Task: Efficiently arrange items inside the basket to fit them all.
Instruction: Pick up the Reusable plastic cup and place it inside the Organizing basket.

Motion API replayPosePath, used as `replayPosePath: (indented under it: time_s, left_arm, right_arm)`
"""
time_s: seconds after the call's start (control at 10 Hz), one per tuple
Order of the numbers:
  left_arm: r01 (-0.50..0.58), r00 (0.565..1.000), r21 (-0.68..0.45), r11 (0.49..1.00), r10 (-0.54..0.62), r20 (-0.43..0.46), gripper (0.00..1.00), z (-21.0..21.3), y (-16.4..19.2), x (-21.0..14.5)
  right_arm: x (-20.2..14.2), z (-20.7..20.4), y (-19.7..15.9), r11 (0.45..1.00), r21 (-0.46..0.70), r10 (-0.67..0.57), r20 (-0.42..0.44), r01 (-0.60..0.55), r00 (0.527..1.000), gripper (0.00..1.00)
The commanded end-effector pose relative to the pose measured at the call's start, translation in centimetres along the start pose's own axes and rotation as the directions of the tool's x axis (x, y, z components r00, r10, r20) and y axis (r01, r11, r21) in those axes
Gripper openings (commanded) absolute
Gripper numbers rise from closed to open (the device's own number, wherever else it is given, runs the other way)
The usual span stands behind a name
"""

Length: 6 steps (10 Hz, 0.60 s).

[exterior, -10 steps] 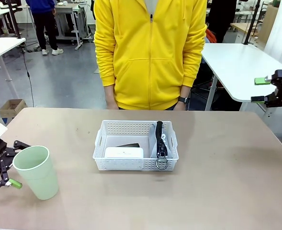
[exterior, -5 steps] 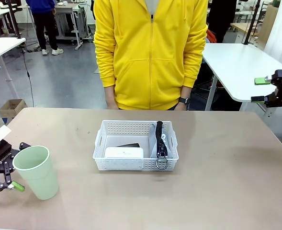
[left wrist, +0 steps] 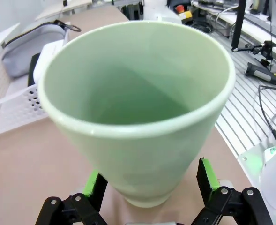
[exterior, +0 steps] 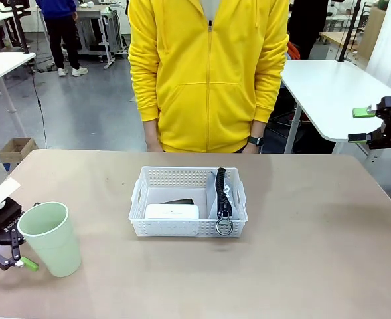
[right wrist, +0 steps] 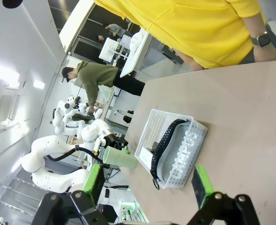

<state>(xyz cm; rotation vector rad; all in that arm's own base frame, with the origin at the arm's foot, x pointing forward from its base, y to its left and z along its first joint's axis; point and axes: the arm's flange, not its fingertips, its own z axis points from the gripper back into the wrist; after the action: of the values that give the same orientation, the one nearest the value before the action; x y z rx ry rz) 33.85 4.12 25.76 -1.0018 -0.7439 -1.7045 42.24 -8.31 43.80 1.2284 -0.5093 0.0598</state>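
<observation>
Standing cup: the green cup (exterior: 49, 238) is upright on the table's (exterior: 314, 252) near left, well apart from the basket (exterior: 188, 201).
My left gripper (left wrist: 149, 185): jaws wide, one green pad on each side of the cup's base, not clamped.
My right gripper (exterior: 366, 125): wide and empty, raised at the far right.
Basket: pouch (exterior: 223, 196) on edge at its right, white box (exterior: 172, 211) at front left, a dark item (exterior: 179, 201) behind that.
Person (exterior: 208, 73): at the far edge.

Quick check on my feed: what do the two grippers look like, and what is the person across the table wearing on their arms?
Both the left gripper and the right gripper are black two-finger linkages with bright green pads; the left one sits on a white wrist. The person wears a yellow zip hoodie with long sleeves and a dark wristwatch.
</observation>
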Motion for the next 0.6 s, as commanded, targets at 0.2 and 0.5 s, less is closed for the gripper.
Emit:
replayPosePath:
  time_s: [0.2, 0.5]
  left_arm:
    - [-0.003, 0.992, -0.014, 1.0, 0.004, 0.129, 1.0, -5.54, -2.97, -5.05]
    - [-0.071, 0.964, 0.026, 0.997, 0.062, 0.257, 1.0, -5.28, -2.39, -4.95]
  right_arm:
    - [0.06, 0.24, 0.19, 1.0, 0.002, 0.011, -0.01, -0.011, 1.0, 1.0]
    - [0.06, 0.24, 0.19, 1.0, 0.002, 0.011, -0.01, -0.011, 1.0, 1.0]
